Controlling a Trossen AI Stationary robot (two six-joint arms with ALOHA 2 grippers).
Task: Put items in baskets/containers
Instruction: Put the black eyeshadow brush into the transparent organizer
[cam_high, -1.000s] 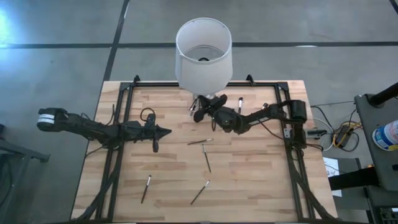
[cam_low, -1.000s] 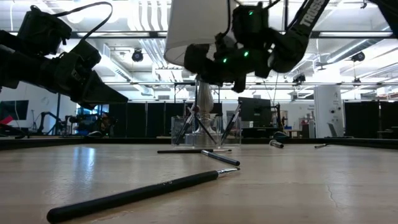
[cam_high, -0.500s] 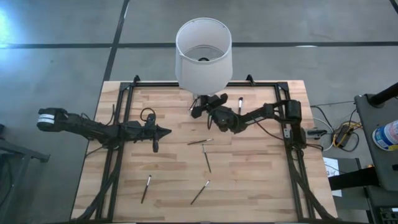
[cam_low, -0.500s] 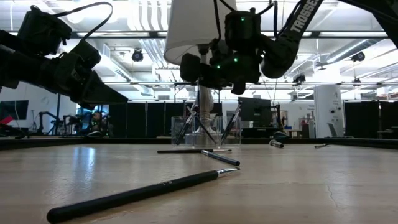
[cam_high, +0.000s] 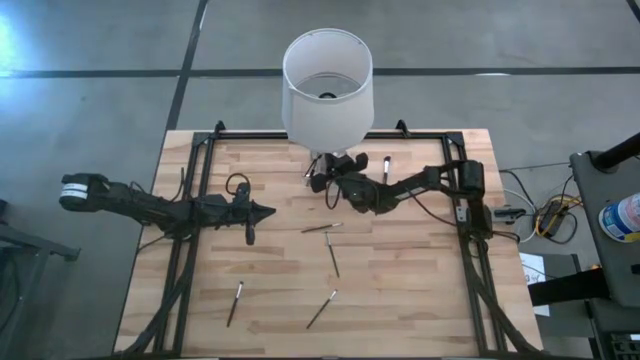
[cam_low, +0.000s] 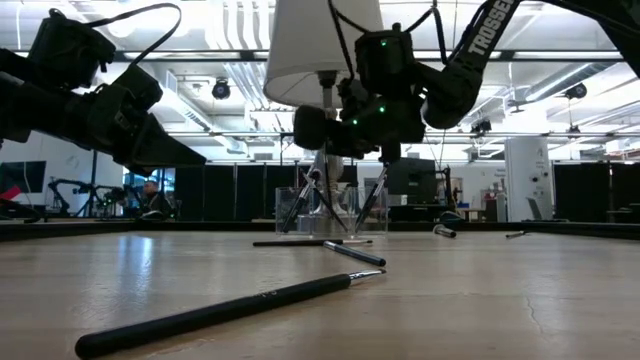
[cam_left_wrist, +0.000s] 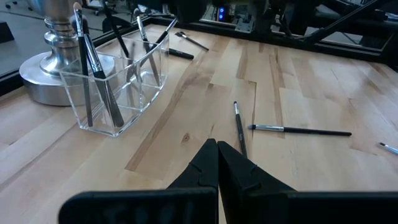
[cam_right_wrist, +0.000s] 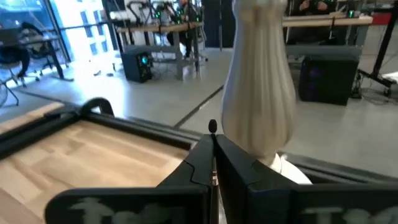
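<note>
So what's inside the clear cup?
A few thin brushes stand leaning in the clear cup. Its wall shows their handles. The lamp beside it hides what lies behind.

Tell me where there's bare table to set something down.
Free: the board's right side, between the loose brushes and the frame rail, and the far-left corner behind the left tool. Crowded: mid-table around the brushes, and the clear holder by the lamp, where the right tool hovers.
</note>
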